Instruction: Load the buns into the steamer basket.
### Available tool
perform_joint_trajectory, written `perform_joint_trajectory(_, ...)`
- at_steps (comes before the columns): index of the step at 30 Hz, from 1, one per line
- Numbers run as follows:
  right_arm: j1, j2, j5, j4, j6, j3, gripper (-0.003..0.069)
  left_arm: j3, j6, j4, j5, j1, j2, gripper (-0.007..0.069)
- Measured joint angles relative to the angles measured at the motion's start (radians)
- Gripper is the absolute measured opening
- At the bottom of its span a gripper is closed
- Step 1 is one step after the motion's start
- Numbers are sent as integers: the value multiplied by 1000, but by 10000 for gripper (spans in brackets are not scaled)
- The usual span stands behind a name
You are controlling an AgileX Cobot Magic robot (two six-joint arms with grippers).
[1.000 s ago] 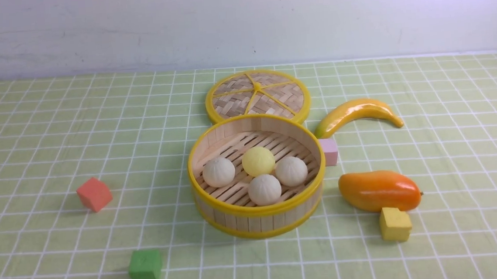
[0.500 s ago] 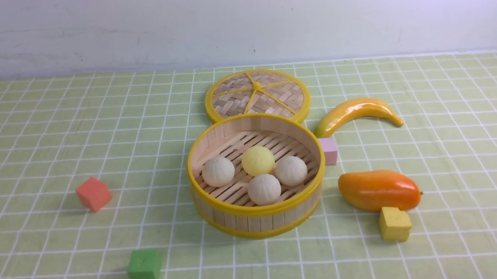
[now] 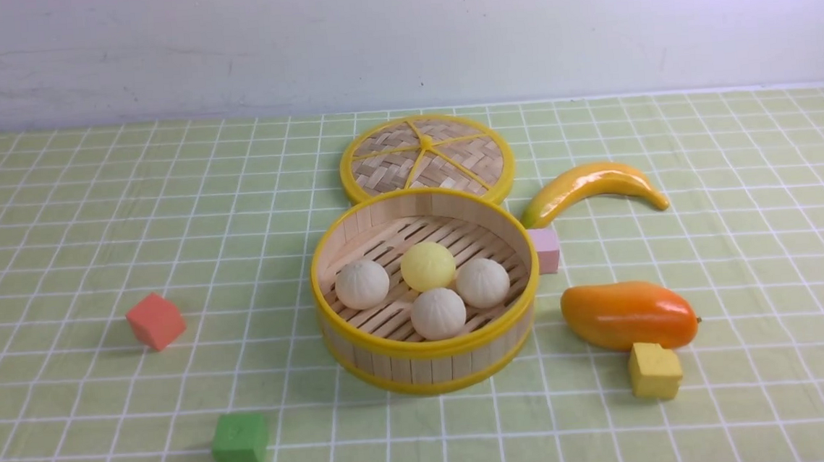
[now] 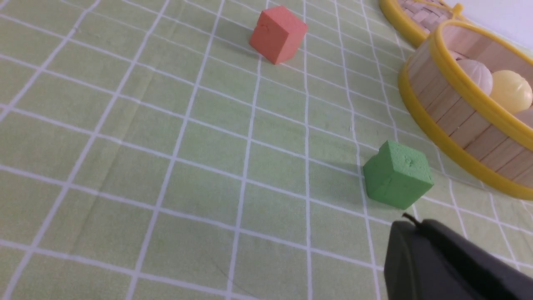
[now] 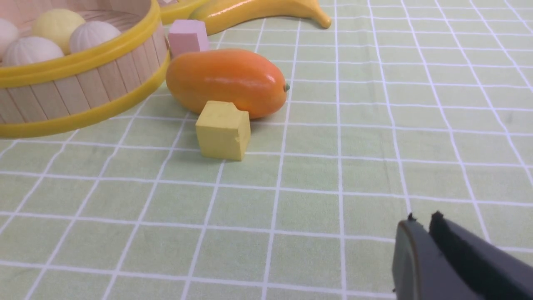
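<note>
Left gripper (image 4: 410,233): dark fingers pressed together, low over the cloth, holding nothing; right gripper (image 5: 422,227): dark fingers closed with a hairline seam between them, likewise low and empty; neither arm appears in the front view.

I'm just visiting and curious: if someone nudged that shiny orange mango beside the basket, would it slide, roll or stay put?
The mango looks smooth and rounded, so it would probably rock or roll rather than stay put. Its glossy skin suggests hard plastic, likely slippery to pinch. The yellow cube seems to touch its near side, so a push toward the robot would likely shove that too.
</note>
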Motion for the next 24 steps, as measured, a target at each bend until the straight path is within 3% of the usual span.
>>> perform_joint_trajectory(24,0,0,0,0,0,0,83,0,0,0,0,0,0,-13)
